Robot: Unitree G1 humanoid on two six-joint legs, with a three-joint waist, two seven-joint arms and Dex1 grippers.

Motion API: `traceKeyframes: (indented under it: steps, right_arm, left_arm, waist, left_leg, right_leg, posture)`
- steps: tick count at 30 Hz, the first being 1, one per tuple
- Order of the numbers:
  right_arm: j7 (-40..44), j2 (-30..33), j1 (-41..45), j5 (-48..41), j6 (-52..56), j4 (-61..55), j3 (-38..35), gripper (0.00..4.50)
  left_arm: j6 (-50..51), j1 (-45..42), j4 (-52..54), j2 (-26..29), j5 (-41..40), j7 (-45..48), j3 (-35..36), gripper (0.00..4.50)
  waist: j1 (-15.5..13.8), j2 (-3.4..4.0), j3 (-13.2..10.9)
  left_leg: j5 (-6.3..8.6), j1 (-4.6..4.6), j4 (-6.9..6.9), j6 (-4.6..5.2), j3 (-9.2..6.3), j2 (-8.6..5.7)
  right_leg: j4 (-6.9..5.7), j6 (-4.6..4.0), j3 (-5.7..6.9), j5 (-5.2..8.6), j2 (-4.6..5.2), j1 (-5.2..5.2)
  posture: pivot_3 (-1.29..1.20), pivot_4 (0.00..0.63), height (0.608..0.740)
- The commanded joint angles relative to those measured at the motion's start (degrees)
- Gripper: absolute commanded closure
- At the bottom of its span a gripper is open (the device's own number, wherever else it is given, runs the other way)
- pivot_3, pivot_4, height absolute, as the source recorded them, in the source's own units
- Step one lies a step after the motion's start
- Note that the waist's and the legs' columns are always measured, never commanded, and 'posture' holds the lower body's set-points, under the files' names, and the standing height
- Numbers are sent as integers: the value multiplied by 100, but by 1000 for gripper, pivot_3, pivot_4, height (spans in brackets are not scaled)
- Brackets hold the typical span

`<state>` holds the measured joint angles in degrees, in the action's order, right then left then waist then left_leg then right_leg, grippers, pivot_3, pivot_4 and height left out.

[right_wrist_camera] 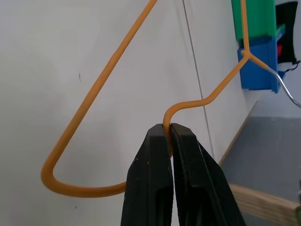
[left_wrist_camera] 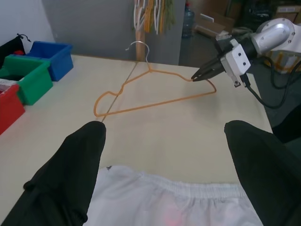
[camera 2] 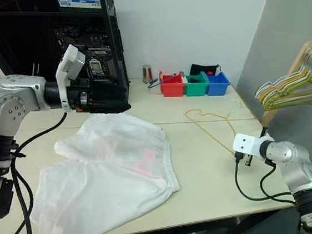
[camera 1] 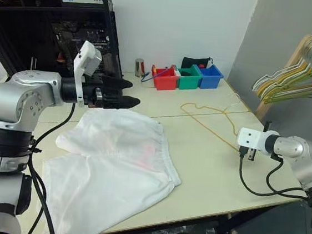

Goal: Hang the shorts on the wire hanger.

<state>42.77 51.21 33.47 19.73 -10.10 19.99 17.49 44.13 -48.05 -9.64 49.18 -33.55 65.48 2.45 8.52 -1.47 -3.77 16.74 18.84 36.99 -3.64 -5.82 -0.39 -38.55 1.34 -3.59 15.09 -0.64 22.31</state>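
The shorts [camera 1: 111, 168] lie spread flat on the pale desk [camera 1: 217, 174], waistband toward the right side, a faint pink-red mark near the middle; their near-left corner runs over the desk's front edge and is cut off from view. The left gripper [camera 1: 129, 93] hangs above the shorts, not touching the cloth, its fingers [left_wrist_camera: 75, 174] spread wide with nothing between them. In the left wrist view only a strip of the elastic waistband shows between those fingers. The wire hanger [left_wrist_camera: 155, 92] lies on the desk beyond the shorts and apart from them, its small hook pointing toward the far edge. The right gripper [left_wrist_camera: 195, 77] has its fingers [right_wrist_camera: 160, 188] clenched on the wire at the hanger's shoulder bend. Whether that corner is lifted off the desk is hard to judge; in the head views the thin wire nearly blends into the surface. Red, green and blue bins [camera 1: 187, 77] stand in a row at the far edge. A bunch of coloured hangers [camera 1: 291, 81] hangs on a wooden rail to the right, partly cut off.
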Motion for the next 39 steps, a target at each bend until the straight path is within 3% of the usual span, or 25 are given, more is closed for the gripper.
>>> traceKeyframes:
  steps: [1,5,10,15,20,32,39]
  right_arm:
    - [-1237,231,674,1270,-1413,-53,200,4494]
    - [-2760,425,1029,2429,-2479,72,392,4494]
    - [-3794,447,1203,2960,-3157,36,327,4494]
    - [-4195,418,1242,3174,-3485,73,293,4494]
    - [-4353,274,1367,3292,-3510,21,260,4494]
    - [-4168,40,1458,3258,-3462,-124,253,4494]
    - [-4144,99,1347,3292,-3504,-97,269,4500]
  left_arm:
    - [-746,-471,-659,-22,537,455,-316,151]
    - [-1277,-830,-1495,-139,959,929,-616,151]
    - [-1772,-1349,-2481,-359,1391,1441,-876,151]
    - [-2162,-1805,-3242,-561,1723,1716,-940,151]
    - [-2123,-1762,-3195,-698,2029,2664,-1519,151]
    - [-2895,-1558,-3384,-1060,2784,2637,-1891,151]
    - [-3056,-1692,-3635,-1129,2924,2563,-1765,1453]
  waist:
    - [-1,7,-3]
    - [-12,18,-10]
    - [-13,16,-11]
    - [24,13,-12]
    - [135,13,-12]
    - [476,7,-15]
    - [566,7,-15]
  left_leg:
    - [0,-3,0,0,3,-1]
    - [0,-3,-1,0,17,-3]
    - [0,13,-1,0,29,-4]
    - [0,17,1,1,50,-6]
    - [3,17,1,5,57,-6]
    - [3,5,4,6,66,-2]
    - [3,7,3,6,66,-3]
  right_leg:
    - [-4,0,-4,0,0,0]
    - [-17,-1,-17,0,0,12]
    - [-19,-3,-36,1,-4,35]
    - [-18,-2,-55,0,-4,42]
    - [-21,-2,-58,0,-4,42]
    - [-41,-1,-69,-1,-5,40]
    - [-39,-1,-70,-1,-5,41]
  posture:
    - [-104,0,740]
    - [-111,0,740]
    - [-122,0,740]
    - [-142,0,740]
    - [-166,0,740]
    - [-193,0,740]
    - [-193,0,740]
